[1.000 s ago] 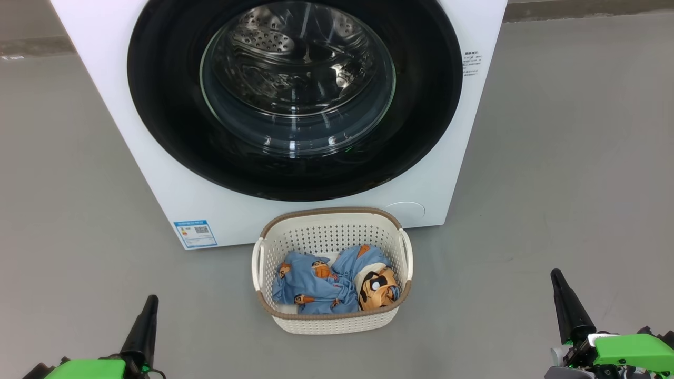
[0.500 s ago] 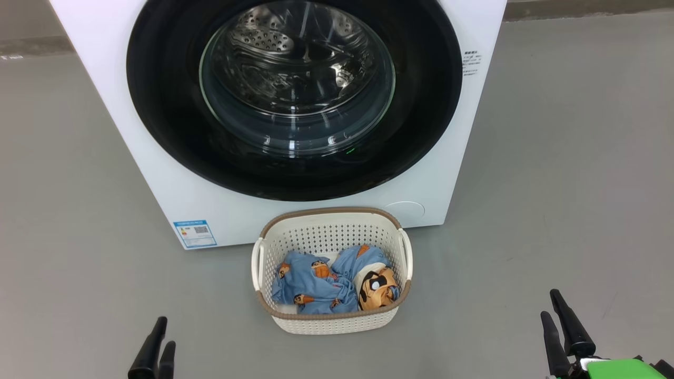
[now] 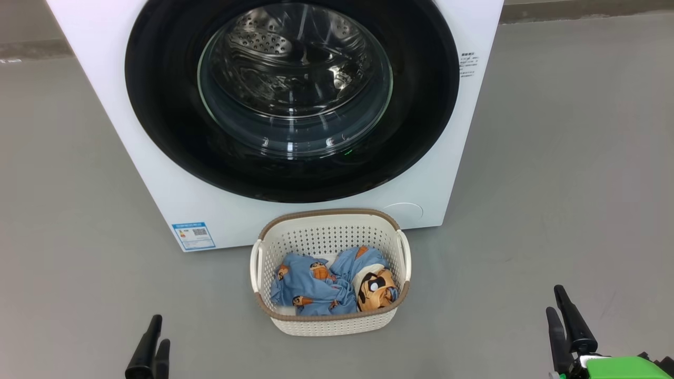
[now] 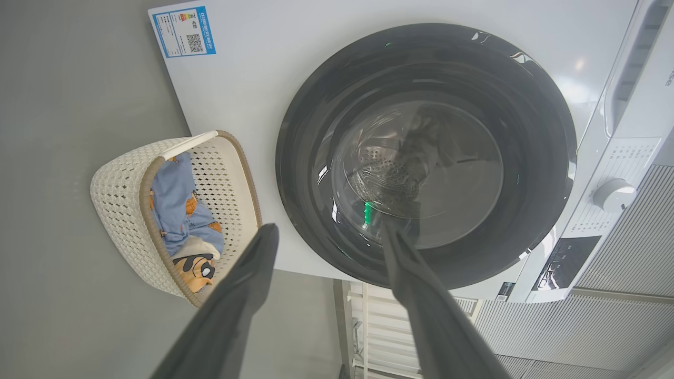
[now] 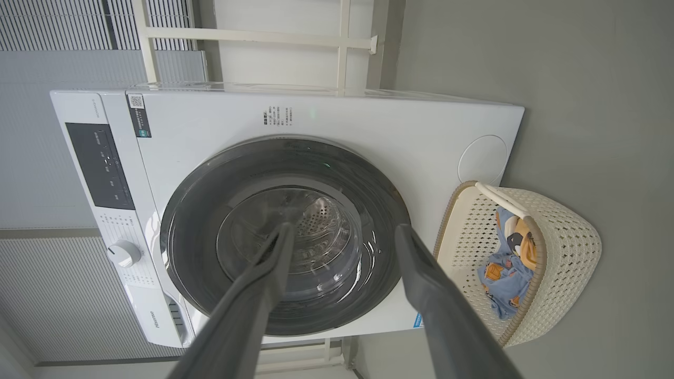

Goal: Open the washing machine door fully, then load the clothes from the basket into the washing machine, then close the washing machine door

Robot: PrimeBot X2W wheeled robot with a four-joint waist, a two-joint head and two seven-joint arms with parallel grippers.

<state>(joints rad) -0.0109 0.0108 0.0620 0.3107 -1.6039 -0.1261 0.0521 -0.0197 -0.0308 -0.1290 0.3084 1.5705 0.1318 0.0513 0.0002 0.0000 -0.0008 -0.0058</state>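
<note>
At the near edge of the head view, the left jaws stand low over the grey floor (image 3: pixel 553 184). Their two long dark fingers (image 3: pixel 145 347) point toward the machine. In the left wrist view these fingers (image 4: pixel 237 316) stand well apart, so the jaws are open and hold nothing. The right jaws stand likewise at the near right, green housing behind their dark fingers (image 3: pixel 571 323). In the right wrist view these fingers (image 5: pixel 253 305) are spread too, open and empty.

Between the two arms and farther out stands the small cream-white perforated plastic basket with a brown woven-look rim (image 3: pixel 331 323). It rests on the floor, just in front of the bottom edge of the machine's front, below the door. Inside lie crumpled light-blue clothes with orange cartoon prints (image 3: pixel 310 287).

Behind the basket stands the big white front-loading washing machine (image 3: pixel 174 200). A small blue label sticker (image 3: pixel 193 235) sits at its lower left front corner. The large round door with a wide glossy black rim (image 3: pixel 158 105) lies shut, flush against the front. The perforated steel drum shows through its clear glass window (image 3: pixel 295 89).
</note>
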